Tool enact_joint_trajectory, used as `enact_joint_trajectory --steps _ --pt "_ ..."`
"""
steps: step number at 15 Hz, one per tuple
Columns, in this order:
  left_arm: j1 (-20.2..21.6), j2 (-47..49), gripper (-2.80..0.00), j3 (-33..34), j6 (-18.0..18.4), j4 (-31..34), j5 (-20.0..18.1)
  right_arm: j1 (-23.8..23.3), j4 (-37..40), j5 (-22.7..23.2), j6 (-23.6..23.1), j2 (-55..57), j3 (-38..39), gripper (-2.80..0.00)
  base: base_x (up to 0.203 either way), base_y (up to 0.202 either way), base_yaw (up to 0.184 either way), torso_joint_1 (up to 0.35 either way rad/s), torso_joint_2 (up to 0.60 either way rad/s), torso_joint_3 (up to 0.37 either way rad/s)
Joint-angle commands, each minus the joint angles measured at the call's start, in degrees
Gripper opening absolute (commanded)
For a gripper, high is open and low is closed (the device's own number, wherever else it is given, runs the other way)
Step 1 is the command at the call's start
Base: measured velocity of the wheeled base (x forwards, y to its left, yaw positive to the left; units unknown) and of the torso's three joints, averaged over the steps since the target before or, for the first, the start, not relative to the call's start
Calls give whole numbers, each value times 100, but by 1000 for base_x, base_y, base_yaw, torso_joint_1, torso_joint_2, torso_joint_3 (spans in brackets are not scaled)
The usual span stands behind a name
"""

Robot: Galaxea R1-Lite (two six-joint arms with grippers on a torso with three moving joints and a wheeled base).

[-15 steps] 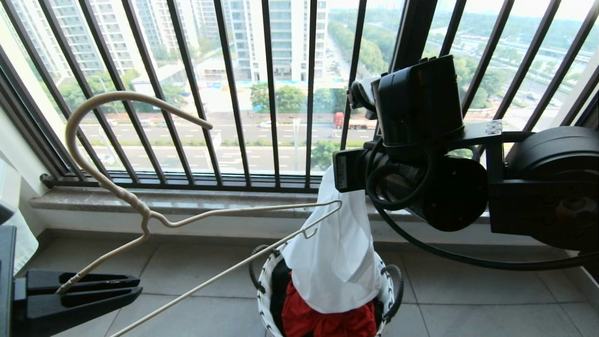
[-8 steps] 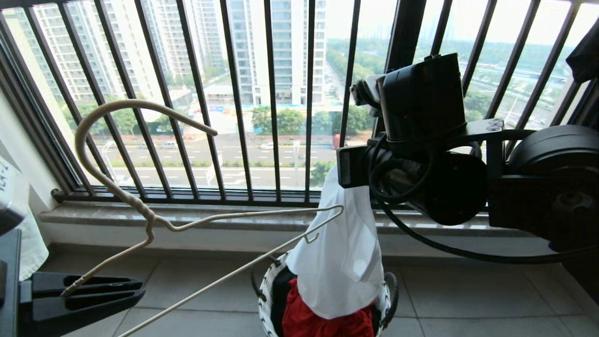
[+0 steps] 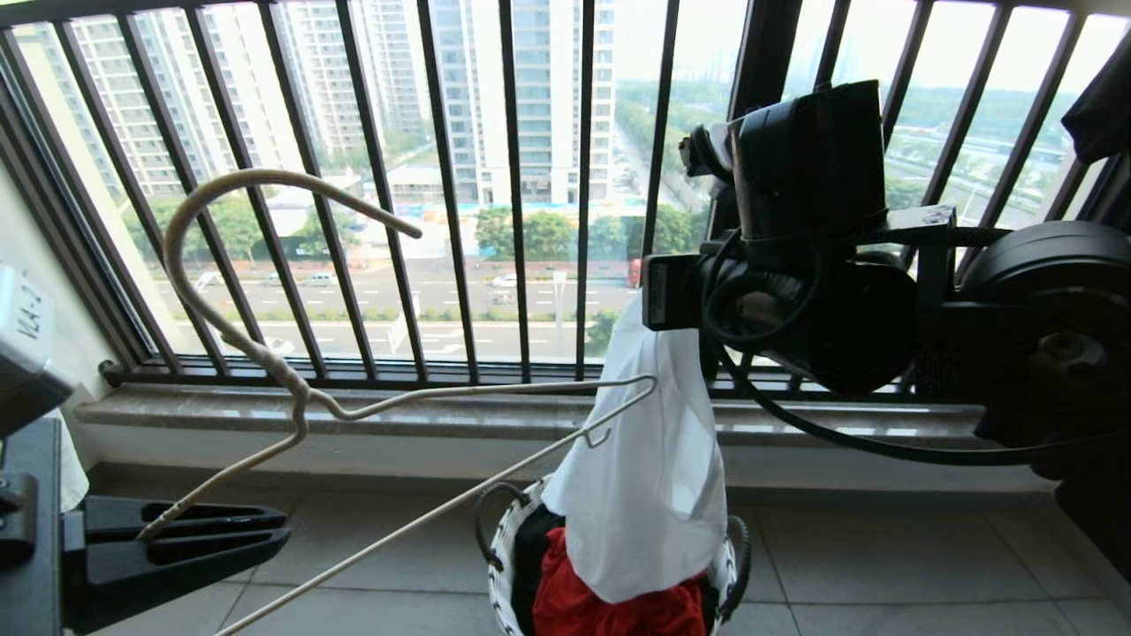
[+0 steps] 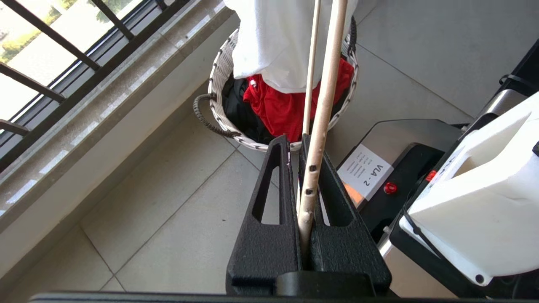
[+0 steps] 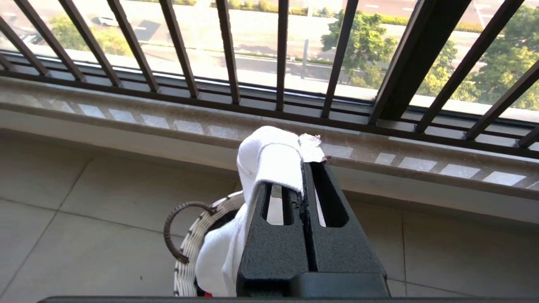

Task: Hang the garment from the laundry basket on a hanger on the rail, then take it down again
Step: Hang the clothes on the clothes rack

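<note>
- Held at about the same height as a second ago, the garment (image 3: pixel 645 477) hangs from the clamped right gripper (image 5: pixel 304 176) above the laundry basket (image 3: pixel 504 565).
- Left gripper (image 4: pixel 294 147), pinched tight on the hanger (image 3: pixel 292 389), should thread its free arm into the collar.

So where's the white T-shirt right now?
In the head view, right of centre, the white T-shirt hangs from the shut right gripper, its bottom still in the laundry basket below the window railing.

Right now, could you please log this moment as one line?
left gripper shut on hanger | right gripper shut on garment, lifted above laundry basket | unhung
</note>
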Motion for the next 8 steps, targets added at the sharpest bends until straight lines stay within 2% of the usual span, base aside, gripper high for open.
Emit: enact_joint_trajectory --steps 1,4,6,8 --pt "1 121 -280 161 16 -264 -5 -3 -65 -4 19 32 -9 -280 0 0 0 0 0 0" --pt "1 183 -280 347 12 -727 110 -3 -80 15 174 118 -68 -280 0 0 0 0 0 0" --pt "1 290 -280 392 21 -792 432 -3 -80 28 177 120 -72 -280 0 0 0 0 0 0" --pt "1 332 -280 384 12 -802 450 2 -80 28 177 111 -70 -280 0 0 0 0 0 0"
